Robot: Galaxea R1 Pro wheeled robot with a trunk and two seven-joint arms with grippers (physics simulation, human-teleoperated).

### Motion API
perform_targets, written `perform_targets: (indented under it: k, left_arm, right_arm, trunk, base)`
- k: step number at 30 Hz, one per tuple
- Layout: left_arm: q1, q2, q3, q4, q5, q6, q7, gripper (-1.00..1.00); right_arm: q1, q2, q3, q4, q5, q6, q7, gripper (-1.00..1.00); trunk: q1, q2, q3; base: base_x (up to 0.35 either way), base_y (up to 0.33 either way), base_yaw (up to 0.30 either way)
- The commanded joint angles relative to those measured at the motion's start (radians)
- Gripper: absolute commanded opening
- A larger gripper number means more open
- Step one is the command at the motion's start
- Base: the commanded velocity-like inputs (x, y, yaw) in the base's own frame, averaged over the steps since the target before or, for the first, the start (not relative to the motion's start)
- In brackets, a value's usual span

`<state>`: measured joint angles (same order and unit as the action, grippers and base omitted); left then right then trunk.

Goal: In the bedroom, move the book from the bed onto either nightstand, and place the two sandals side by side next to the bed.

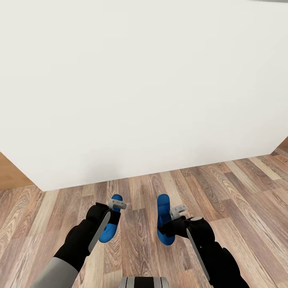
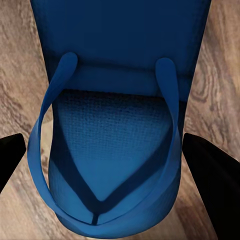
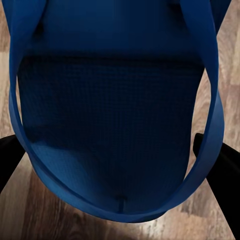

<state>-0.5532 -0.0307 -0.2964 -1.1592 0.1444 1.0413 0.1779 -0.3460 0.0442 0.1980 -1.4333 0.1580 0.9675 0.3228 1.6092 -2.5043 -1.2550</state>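
Two bright blue sandals are held parallel above the wood floor just in front of the bed's (image 1: pixel 140 88) off-white side. My left gripper (image 1: pixel 116 206) holds the left sandal (image 1: pixel 107 232). In the left wrist view its black fingers (image 2: pixel 207 175) sit against both edges of that sandal (image 2: pixel 112 140). My right gripper (image 1: pixel 178 211) holds the right sandal (image 1: pixel 163 212), and its fingers (image 3: pixel 220 170) flank the sole and strap of this sandal (image 3: pixel 110 125). The book and the nightstand are out of view.
Brown wood-plank floor (image 1: pixel 240 188) stretches to the right and toward me. The bed's corner (image 1: pixel 40 186) ends at the left, with more floor (image 1: pixel 12 172) beyond it. My base (image 1: pixel 144 282) shows at the bottom edge.
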Motion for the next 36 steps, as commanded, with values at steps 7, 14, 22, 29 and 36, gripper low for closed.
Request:
perform_targets:
  k: [7,14,22,29,36]
  left_arm:
    - [-0.001,0.0,-0.001,-0.001,0.011,0.003,0.011,-1.0]
    - [-0.001,0.0,-0.001,0.0,0.011,0.003,0.01,-1.0]
    - [-0.001,0.001,-0.001,0.0,0.011,0.003,0.01,-1.0]
    - [-0.001,0.0,-0.001,0.0,0.011,0.003,0.01,-1.0]
    - [-0.001,0.001,-0.001,-0.002,0.011,0.003,0.011,-1.0]
  right_arm:
    - [0.0,0.0,0.0,-0.001,0.011,0.004,0.008,-1.0]
    - [0.0,0.0,0.0,-0.001,0.011,0.004,0.007,-1.0]
    - [0.0,0.0,0.0,-0.001,0.011,0.004,0.007,-1.0]
    - [0.0,0.0,0.0,-0.001,0.011,0.004,0.007,-1.0]
    - [0.0,0.0,0.0,-0.001,0.011,0.004,0.007,-1.0]
  trunk:
    - [0.0,0.0,-0.001]
    - [0.0,0.0,0.004]
    - [0.0,0.0,0.016]
    - [0.0,0.0,0.027]
    - [0.0,0.0,0.038]
  base:
    - [0.0,0.0,0.0]
    - [0.0,0.0,0.0]
    - [0.0,0.0,0.0]
    - [0.0,0.0,0.0]
    - [0.0,0.0,0.0]
